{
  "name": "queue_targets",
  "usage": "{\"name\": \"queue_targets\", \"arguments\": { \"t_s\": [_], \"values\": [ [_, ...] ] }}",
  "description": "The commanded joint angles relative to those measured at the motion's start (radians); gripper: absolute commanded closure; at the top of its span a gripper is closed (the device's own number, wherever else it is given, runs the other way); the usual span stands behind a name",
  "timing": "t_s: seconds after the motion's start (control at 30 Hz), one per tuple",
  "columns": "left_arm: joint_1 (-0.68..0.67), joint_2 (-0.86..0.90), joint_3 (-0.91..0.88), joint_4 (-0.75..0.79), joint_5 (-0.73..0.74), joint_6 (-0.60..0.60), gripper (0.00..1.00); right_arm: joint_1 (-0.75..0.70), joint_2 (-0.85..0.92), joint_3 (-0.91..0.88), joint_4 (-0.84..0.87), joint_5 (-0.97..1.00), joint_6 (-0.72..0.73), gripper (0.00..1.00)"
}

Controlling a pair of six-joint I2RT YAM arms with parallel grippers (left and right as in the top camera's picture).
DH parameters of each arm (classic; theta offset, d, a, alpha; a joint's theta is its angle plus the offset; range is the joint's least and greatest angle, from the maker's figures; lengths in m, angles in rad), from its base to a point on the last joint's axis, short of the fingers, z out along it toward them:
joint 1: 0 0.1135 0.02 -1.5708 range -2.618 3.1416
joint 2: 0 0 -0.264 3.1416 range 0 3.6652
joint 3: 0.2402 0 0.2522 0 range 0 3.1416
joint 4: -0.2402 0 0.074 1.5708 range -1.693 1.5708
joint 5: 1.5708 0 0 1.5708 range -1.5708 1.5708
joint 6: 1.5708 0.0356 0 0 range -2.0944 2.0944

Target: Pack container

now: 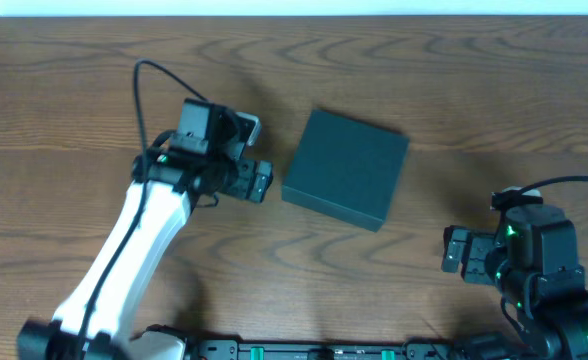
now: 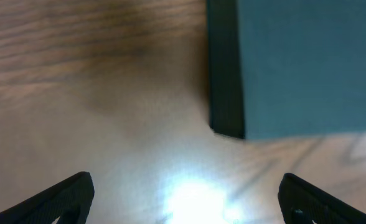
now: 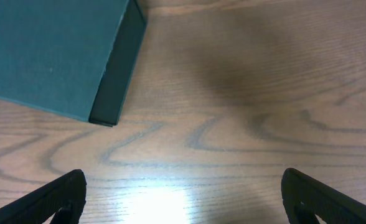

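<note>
The container [image 1: 346, 167] is a dark teal square box lying shut in the middle of the wooden table. My left gripper [image 1: 264, 181] hovers just off its left side, open, with nothing between the fingers. In the left wrist view the container [image 2: 304, 65] fills the upper right, ahead of the left gripper [image 2: 186, 196]. My right gripper [image 1: 456, 250] is open and empty to the container's lower right, a short way off. The right wrist view has the container [image 3: 46, 53] at upper left, beyond the right gripper [image 3: 183, 193].
The wooden table [image 1: 74, 110] stretches bare to the left and right of the box. A black cable [image 1: 144, 85] loops up from the left arm. The table's back edge runs along the top of the overhead view.
</note>
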Motion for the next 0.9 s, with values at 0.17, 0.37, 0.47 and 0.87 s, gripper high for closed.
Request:
{"name": "queue_targets", "arguments": {
  "t_s": [0.17,0.37,0.47,0.87],
  "values": [
    [-0.038,0.197,0.001,0.062,0.066,-0.018,0.04,0.009,-0.003,-0.002,-0.01,0.006,-0.018,0.01],
    [-0.089,0.222,0.001,0.089,0.066,-0.018,0.04,0.009,-0.003,-0.002,-0.013,0.006,-0.018,0.01],
    [-0.106,0.222,0.001,0.096,0.065,-0.018,0.04,0.009,-0.003,-0.002,-0.013,0.006,-0.018,0.01],
    [-0.154,0.155,0.041,0.056,0.065,-0.085,0.04,0.009,-0.003,-0.003,-0.012,0.006,-0.018,0.01]
  ]
}}
